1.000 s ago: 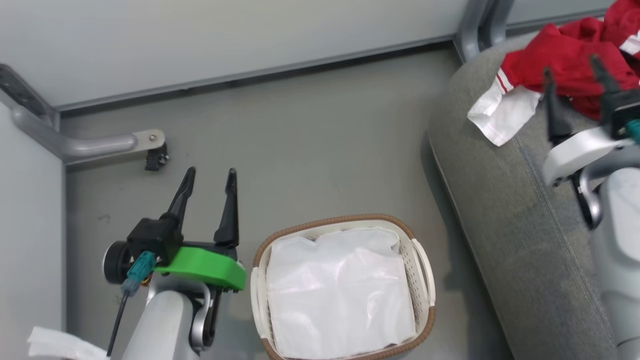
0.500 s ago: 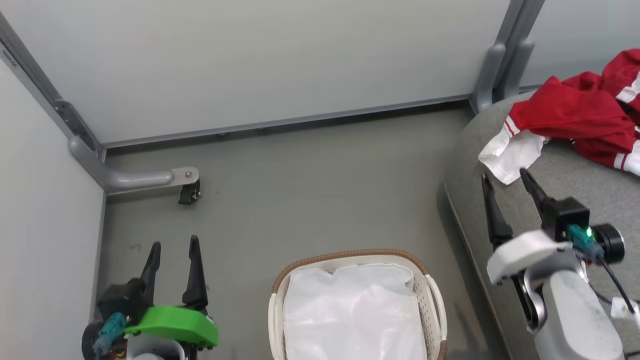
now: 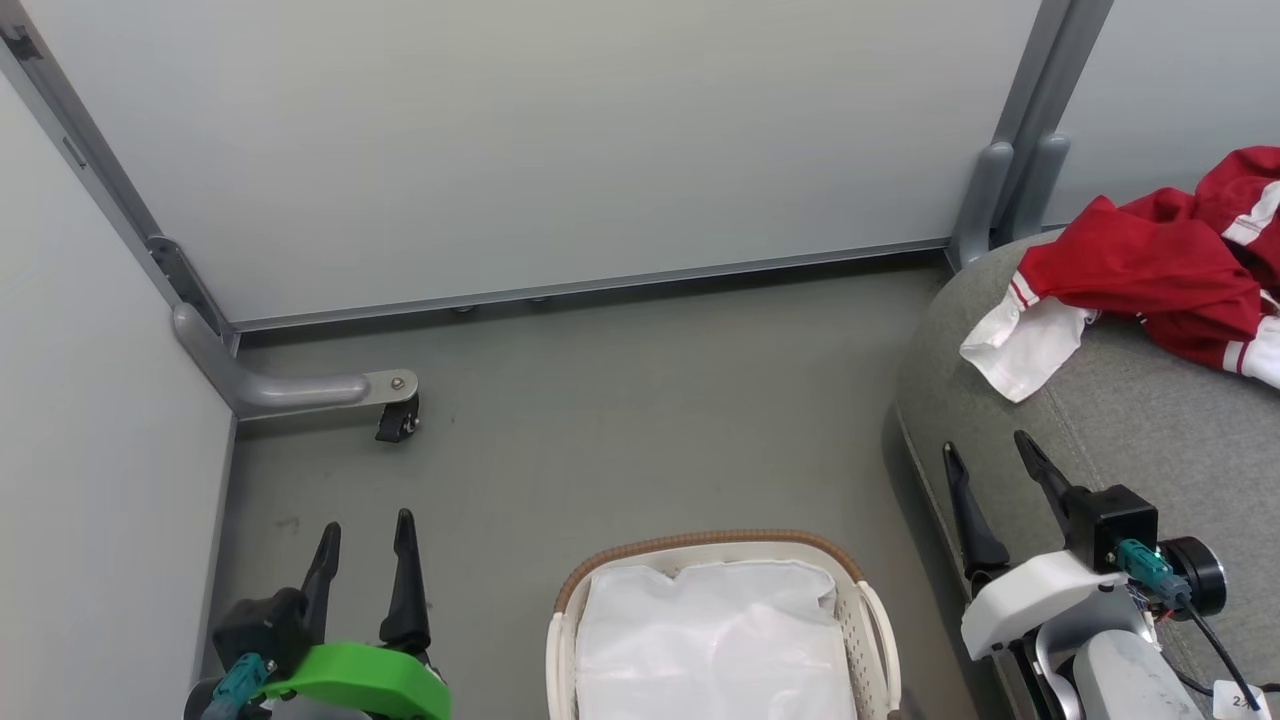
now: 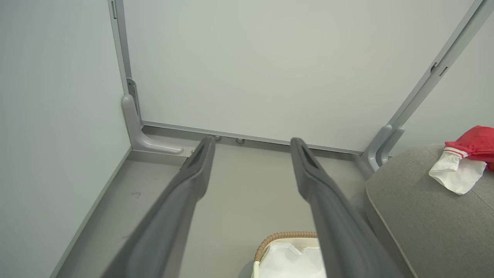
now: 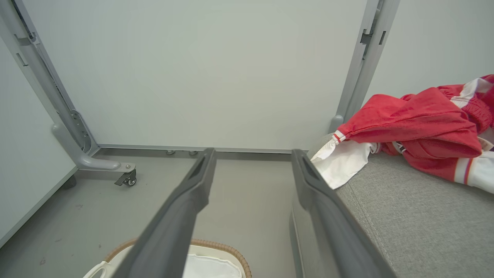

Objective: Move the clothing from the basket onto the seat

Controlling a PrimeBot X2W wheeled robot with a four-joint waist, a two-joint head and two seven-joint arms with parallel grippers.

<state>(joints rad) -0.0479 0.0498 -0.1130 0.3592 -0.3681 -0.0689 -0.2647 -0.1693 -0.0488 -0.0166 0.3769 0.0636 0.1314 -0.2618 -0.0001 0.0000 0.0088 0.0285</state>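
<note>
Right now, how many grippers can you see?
2. The left gripper is over the floor, left of the basket; the right gripper is by the seat edge. Both open, empty.

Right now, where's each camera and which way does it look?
Head view: on the head, looking down at floor, basket, sofa; left gripper and right gripper show.
Left wrist view: on left arm, facing the wall past its fingers.
Right wrist view: on right arm, facing the red clothes past its fingers.
Both wrist views share basket and sofa.

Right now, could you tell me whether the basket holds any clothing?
Empty, as far as visible: the basket holds just its white liner; the clothing lies on the seat.
</note>
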